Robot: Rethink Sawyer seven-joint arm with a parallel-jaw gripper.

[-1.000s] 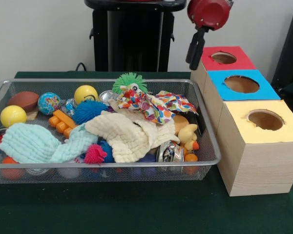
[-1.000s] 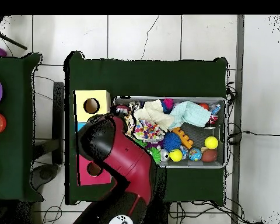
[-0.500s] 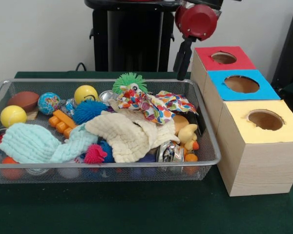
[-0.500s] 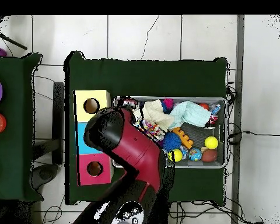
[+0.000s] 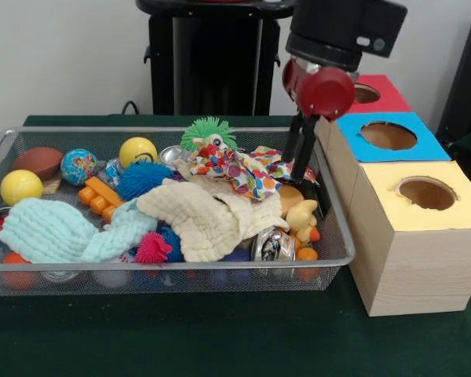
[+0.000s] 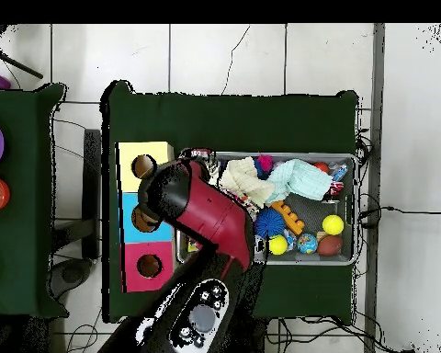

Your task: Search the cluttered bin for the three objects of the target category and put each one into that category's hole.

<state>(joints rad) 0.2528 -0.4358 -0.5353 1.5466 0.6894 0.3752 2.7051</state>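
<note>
My gripper [image 5: 294, 171] hangs at the right end of the wire bin [image 5: 141, 130], its fingers open with nothing between them, just above a multicoloured patterned cloth [image 5: 247, 171]. A rubber duck [image 5: 302, 220] lies below it. The bin also holds a cream cloth [image 5: 200, 216], a mint cloth [image 5: 51, 232], yellow balls [image 5: 137, 149], a globe ball [image 5: 78, 165], a blue spiky ball [image 5: 141, 179] and a green spiky ball [image 5: 208, 129]. Right of the bin stand the red box [image 5: 392, 100], blue box [image 5: 424, 145] and yellow box [image 5: 463, 208], each with a round hole. In the overhead view the arm [image 6: 192, 202] hides the gripper.
A brown football [image 5: 38, 161], an orange block [image 5: 100, 195], a pink spiky ball [image 5: 153, 250] and foil wrappers [image 5: 273, 243] crowd the bin. A black pedestal [image 5: 212, 63] rises behind it. The overhead view shows a second table [image 6: 22, 202] with coloured plates beside the boxes.
The gripper has swung from beside the red box leftward and down into the bin's right end. The objects in the bin have not moved.
</note>
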